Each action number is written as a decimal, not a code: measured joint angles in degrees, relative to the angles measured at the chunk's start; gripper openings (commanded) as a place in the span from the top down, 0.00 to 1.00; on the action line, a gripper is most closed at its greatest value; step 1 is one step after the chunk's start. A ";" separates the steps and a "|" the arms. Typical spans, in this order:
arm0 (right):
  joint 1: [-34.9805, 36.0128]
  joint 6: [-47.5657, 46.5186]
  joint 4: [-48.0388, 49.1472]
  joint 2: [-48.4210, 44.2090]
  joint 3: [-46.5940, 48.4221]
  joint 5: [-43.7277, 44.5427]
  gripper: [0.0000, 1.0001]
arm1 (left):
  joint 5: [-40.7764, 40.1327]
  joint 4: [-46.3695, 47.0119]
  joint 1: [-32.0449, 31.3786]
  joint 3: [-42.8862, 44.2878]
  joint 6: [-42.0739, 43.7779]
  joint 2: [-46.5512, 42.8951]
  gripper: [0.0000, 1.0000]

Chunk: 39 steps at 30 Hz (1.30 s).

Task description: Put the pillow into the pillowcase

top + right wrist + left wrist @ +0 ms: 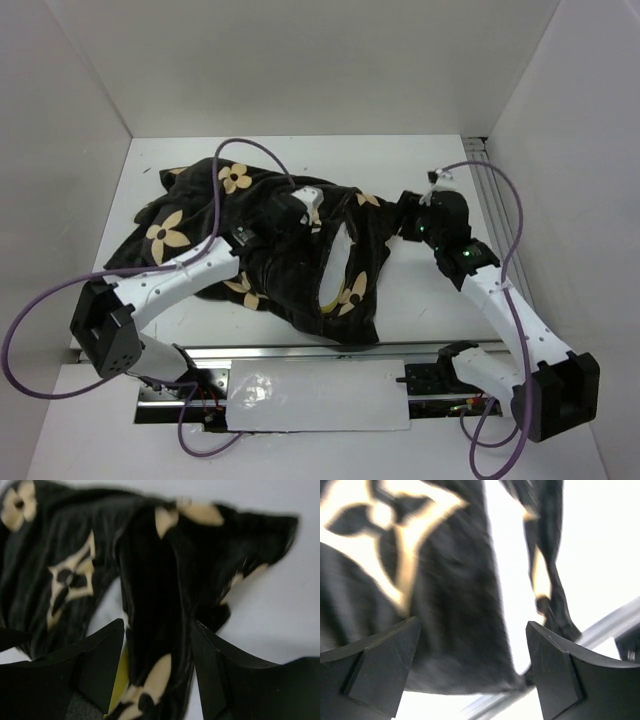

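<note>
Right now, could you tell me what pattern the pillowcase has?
The pillowcase is dark brown-black with tan flowers, clearest from the top external view.

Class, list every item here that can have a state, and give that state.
Black-brown plush flower-print pillowcase: crumpled, mouth gaping.
White pillow with yellow piping: mostly covered by the pillowcase, one strip showing.
Left gripper: open above the fabric.
Right gripper: closing on a pillowcase fold.

so the pillow [336,252] sits inside the pillowcase [265,262], left gripper [312,214] above its middle, right gripper [404,218] at its right edge
</note>
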 measured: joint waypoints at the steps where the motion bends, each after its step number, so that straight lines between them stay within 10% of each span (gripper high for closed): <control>1: 0.07 -0.13 -0.31 0.37 -2.03 -2.27 0.37 | -0.15 0.04 -1.70 -0.92 -0.70 -0.44 0.00; 11: 6.64 -1.14 7.37 11.41 -9.42 -12.70 0.43 | -4.07 -3.52 -8.79 1.09 -4.85 8.02 0.03; 16: 9.55 -1.64 10.40 17.44 -9.68 -13.09 0.42 | -7.39 -6.12 -8.76 3.74 -7.87 12.44 0.60; 20: 10.40 -1.40 11.72 19.19 -10.19 -12.50 0.47 | -8.70 -7.10 -8.79 4.37 -8.85 13.49 0.75; 21: 10.47 -1.36 12.15 19.65 -10.19 -12.24 0.60 | -9.01 -7.56 -8.79 4.85 -8.85 13.88 0.78; 22: 10.47 -1.36 12.44 19.98 -10.19 -12.09 0.99 | -9.25 -7.93 -8.79 5.33 -9.14 14.23 0.82; 25: 10.47 -0.92 12.66 20.24 -10.19 -11.52 1.00 | -9.99 -9.33 -8.76 6.78 -9.99 15.39 0.91; 39: 10.47 -3.98 -8.90 5.84 3.04 -17.70 1.00 | -11.19 -9.09 -3.43 22.21 -11.37 28.79 1.00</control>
